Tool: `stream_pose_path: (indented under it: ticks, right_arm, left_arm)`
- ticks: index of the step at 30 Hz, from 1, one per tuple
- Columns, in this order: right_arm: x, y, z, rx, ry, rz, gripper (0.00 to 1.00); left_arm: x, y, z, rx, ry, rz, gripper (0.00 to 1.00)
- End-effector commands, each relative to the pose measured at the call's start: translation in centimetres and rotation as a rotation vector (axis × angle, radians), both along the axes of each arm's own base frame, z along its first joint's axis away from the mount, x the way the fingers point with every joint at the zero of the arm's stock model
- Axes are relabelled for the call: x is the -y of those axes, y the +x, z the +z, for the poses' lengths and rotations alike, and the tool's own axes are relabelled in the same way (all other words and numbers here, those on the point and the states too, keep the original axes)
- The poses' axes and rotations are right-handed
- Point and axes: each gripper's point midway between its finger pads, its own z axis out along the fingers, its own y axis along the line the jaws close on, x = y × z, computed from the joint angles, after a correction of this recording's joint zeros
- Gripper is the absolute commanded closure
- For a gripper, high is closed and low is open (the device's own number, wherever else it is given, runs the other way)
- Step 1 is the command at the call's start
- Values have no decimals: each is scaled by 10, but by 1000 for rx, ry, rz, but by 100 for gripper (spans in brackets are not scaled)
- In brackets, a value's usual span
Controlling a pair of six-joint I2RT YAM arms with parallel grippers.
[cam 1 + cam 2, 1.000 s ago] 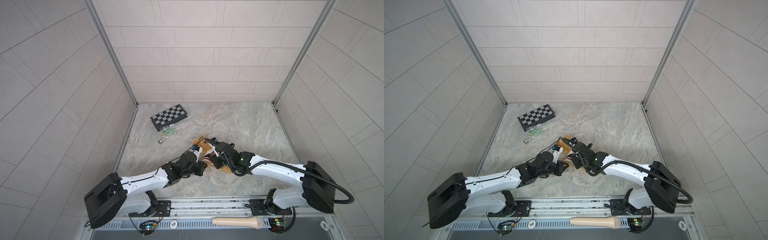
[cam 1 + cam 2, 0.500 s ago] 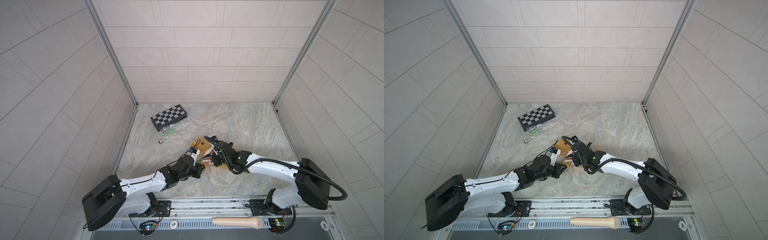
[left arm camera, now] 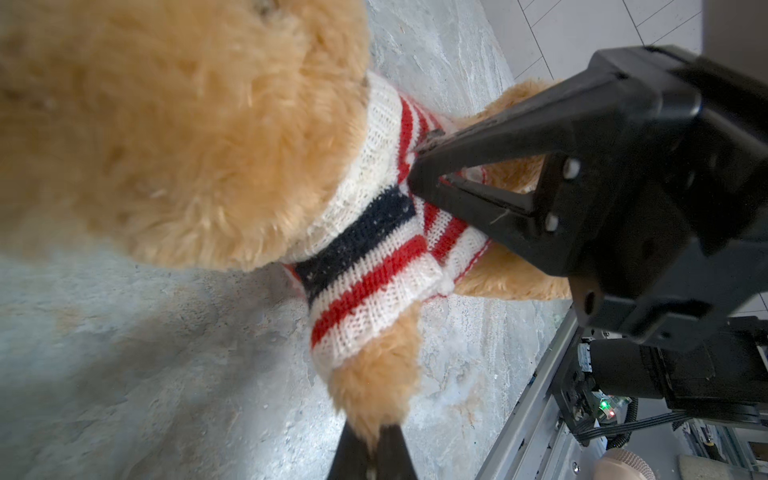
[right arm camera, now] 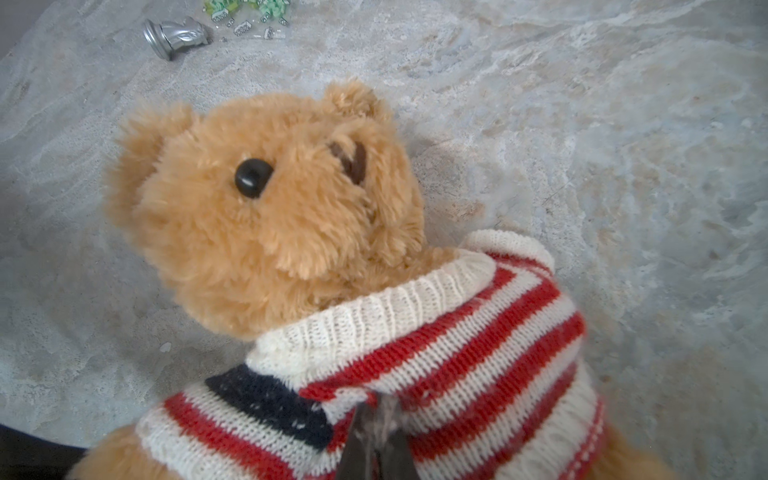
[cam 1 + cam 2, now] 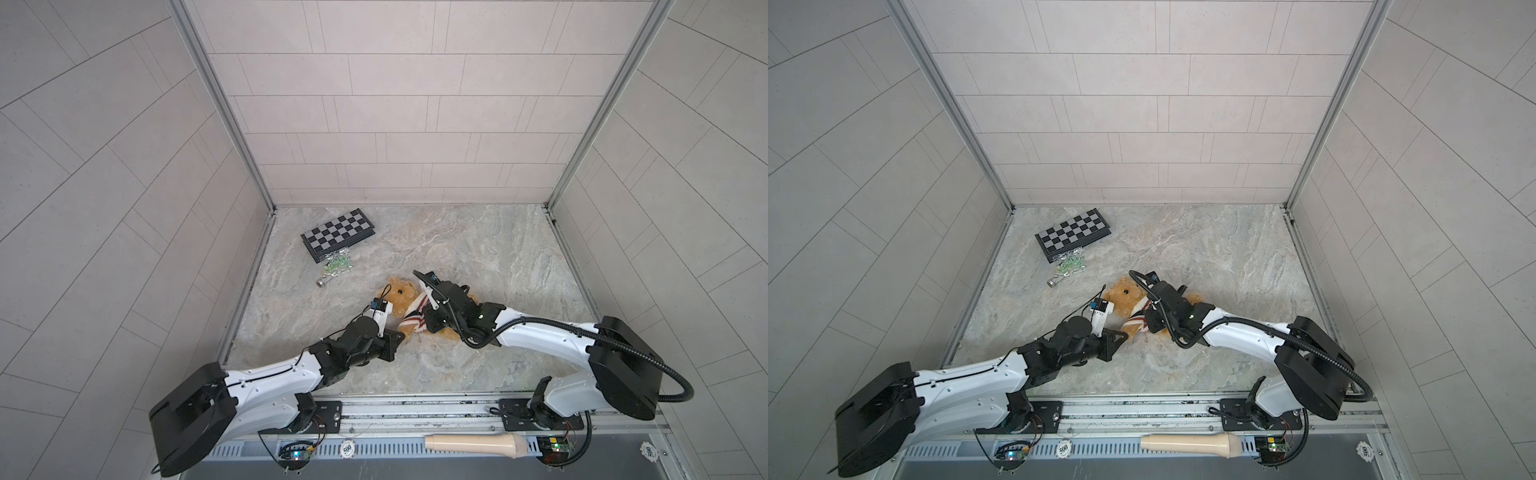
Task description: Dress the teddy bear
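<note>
The golden-tan teddy bear (image 5: 400, 293) (image 5: 1124, 293) lies on the marble table, head toward the back. A red, white and navy striped sweater (image 4: 457, 353) (image 3: 365, 257) sits round its neck and chest, with one arm through a sleeve. My left gripper (image 3: 371, 440) (image 5: 398, 333) is shut on the furry paw (image 3: 374, 386) sticking out of that sleeve. My right gripper (image 4: 376, 409) (image 5: 424, 321) is shut on a pinch of sweater knit at the chest. In the left wrist view its black fingers (image 3: 478, 137) press into the stripes. The bear's lower body is hidden under the right arm.
A folded chessboard (image 5: 338, 232) lies at the back left, with a bag of green pieces (image 5: 337, 264) and a silver chess piece (image 4: 174, 37) in front of it. A beige handle (image 5: 473, 445) and a poker chip (image 5: 347, 448) rest on the front rail.
My right gripper, partly open a second ago, has closed on the sweater and shifted slightly left. My left gripper stays shut on the paw.
</note>
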Motion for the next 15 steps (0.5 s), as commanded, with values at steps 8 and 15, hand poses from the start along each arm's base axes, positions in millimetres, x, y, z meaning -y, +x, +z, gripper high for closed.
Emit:
stream_pose_path:
  ticks: [8, 15]
  right_arm:
    - [10, -12, 21, 0, 34, 43, 79]
    - [4, -30, 46, 80, 136, 144, 57]
  left_arm:
    - [14, -5, 28, 4, -91, -45, 100]
    - [16, -5, 57, 47, -124, -60, 100]
